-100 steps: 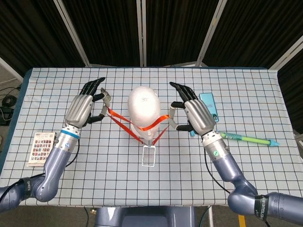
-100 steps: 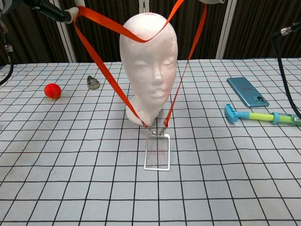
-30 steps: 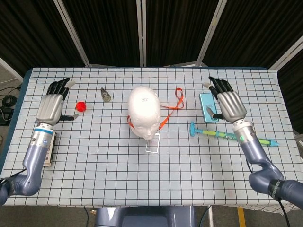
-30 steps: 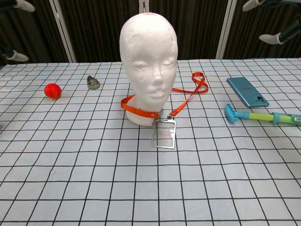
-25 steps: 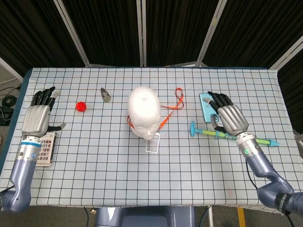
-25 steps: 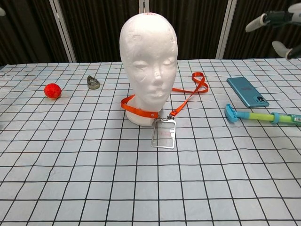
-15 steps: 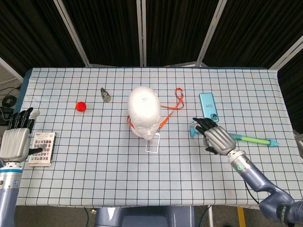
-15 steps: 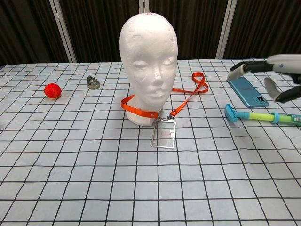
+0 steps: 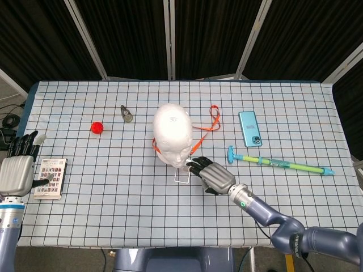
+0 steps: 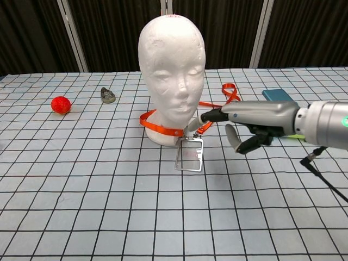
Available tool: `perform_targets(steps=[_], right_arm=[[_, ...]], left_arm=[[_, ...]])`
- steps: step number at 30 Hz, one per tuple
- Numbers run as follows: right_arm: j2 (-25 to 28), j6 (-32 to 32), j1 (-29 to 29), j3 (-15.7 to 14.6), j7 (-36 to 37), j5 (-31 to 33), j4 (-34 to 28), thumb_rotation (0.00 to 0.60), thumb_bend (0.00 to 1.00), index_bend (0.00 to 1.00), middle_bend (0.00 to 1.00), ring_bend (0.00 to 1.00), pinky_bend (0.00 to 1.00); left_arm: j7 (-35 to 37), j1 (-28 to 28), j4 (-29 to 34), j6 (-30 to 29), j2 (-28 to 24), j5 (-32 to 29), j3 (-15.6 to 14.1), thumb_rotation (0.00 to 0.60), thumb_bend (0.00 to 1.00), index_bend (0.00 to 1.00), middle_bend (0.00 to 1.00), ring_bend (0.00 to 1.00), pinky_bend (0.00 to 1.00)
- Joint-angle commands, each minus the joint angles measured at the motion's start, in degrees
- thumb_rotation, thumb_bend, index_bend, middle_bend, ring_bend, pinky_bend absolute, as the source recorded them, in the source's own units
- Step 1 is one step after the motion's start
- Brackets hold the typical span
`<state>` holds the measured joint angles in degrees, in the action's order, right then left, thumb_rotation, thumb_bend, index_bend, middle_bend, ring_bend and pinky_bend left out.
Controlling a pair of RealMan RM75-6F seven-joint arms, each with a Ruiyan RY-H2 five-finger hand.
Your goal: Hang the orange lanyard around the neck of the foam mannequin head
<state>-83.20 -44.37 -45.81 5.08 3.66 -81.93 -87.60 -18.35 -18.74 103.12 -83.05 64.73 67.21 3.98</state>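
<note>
The white foam mannequin head point(image 9: 172, 133) point(image 10: 171, 76) stands upright mid-table. The orange lanyard point(image 9: 198, 143) point(image 10: 160, 126) loops around its neck, and a loose tail point(image 9: 213, 118) trails back right. The clear badge holder point(image 9: 181, 174) point(image 10: 189, 155) lies flat in front of the base. My right hand point(image 9: 214, 177) point(image 10: 255, 122) hovers low just right of the badge with fingers extended and empty; its fingertips point(image 10: 209, 116) reach close to the strap above the badge clip. My left hand point(image 9: 17, 170) is at the far left edge, fingers apart, holding nothing; the chest view does not show it.
A red ball point(image 9: 97, 127) point(image 10: 61, 104) and a small metal object point(image 9: 127, 113) point(image 10: 107, 96) lie back left. A card pack point(image 9: 50, 178) lies beside my left hand. A teal phone point(image 9: 250, 128) and a green-blue toy pump lie on the right.
My right hand has swept left from beside the toy pump to the badge in front of the mannequin. The left hand has moved out to the left and opened. The lanyard, let go earlier, stays around the neck.
</note>
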Motion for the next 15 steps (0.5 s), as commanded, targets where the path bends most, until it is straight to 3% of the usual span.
perform_targets(steps=[1, 15], right_arm=[[-3.90, 2.32, -1.55, 0.78, -3.53, 3.53, 3.03, 0.600, 1.00, 0.16, 0.09, 0.02, 0.06], [-8.16, 4.48, -1.74, -0.93, -6.89, 7.48, 6.42, 0.600, 1.00, 0.16, 0.12, 0.06, 0.11]], left_arm=[[0.78, 0.17, -0.33, 0.62, -0.14, -0.06, 0.45, 0.600, 0.00, 0.00, 0.00, 0.00, 0.00], [2.08, 0.89, -0.86, 2.41, -0.29, 1.19, 1.46, 0.600, 0.00, 0.00, 0.00, 0.00, 0.00]])
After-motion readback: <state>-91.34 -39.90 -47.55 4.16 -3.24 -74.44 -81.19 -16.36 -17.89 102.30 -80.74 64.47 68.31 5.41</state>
